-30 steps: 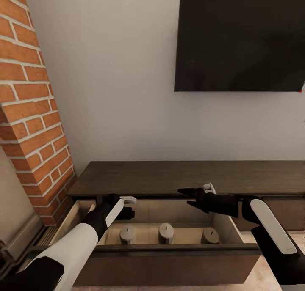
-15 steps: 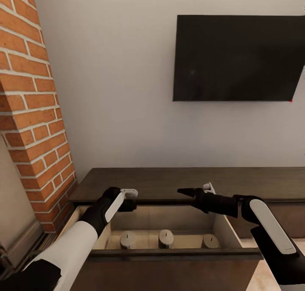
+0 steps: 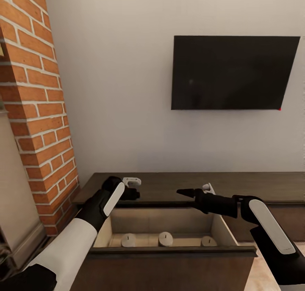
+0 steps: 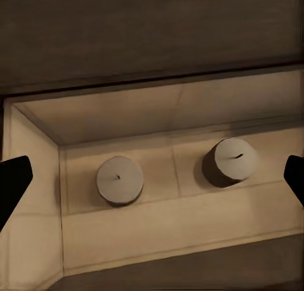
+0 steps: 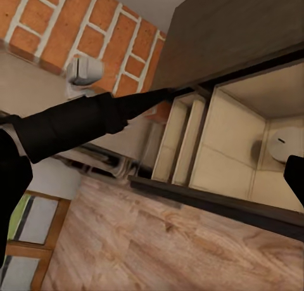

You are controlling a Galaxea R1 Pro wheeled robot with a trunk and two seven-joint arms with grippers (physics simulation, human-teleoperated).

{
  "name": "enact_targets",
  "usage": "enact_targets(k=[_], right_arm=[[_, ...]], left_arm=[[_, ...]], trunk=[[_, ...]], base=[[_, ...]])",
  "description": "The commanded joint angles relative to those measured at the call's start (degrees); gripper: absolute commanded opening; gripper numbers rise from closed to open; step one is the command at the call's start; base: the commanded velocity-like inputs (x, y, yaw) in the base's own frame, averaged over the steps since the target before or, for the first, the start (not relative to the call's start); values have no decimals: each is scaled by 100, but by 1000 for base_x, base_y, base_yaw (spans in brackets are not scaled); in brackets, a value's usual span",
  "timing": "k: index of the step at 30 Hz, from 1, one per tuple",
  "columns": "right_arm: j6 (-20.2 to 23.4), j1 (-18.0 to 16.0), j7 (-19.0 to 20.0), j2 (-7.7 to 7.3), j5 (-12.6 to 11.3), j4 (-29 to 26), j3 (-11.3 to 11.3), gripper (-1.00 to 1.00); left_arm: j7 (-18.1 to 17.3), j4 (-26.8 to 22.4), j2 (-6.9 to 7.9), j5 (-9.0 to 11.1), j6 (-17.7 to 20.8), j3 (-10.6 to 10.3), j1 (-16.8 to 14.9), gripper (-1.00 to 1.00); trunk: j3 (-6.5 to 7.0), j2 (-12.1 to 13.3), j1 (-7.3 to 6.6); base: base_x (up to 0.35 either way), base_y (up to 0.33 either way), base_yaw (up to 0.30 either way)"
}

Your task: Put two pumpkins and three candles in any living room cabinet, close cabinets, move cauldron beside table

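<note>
Open drawer (image 3: 237, 251) holds candles (image 3: 165, 239) below both jaws.

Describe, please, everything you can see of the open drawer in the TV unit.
The drawer is pulled out of the dark-brown wooden unit, near the brick column. Its front is dark wood and handle-less; its inside is pale beige. Three stubby cream candles stand upright in a row on its floor, apart from each other.

White wall (image 3: 118, 92) w/ black TV (image 3: 233, 73); red-brick column (image 3: 40, 105) at left; light wood floor (image 5: 158, 246); pale panel (image 3: 12, 189) beside column.
</note>
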Motion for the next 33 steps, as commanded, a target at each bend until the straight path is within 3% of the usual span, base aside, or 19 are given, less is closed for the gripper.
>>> enact_targets(k=[1,14,23,33], right_arm=[[2,-4,-60,-2,-53,-4,6,100],[2,-4,-61,-3,-48,-1,6,100],[2,-4,-61,-27,-51,3,6,100],[2,-4,-61,-31,-47,6,1,100]], left_arm=[[58,-9,3,60,16,-9,-4,100],[56,-92,7,94,103,12,-3,100],[-9,-515,16,121,314,24,11,100],[-11,-556,8,114,314,12,15,100]], trunk=[[16,-1,-4],[254,482,-270],[415,843,-468],[595,1244,-688]], base=[[-128,0,0],[-83,0,0],[-13,0,0],[-164,0,0]])
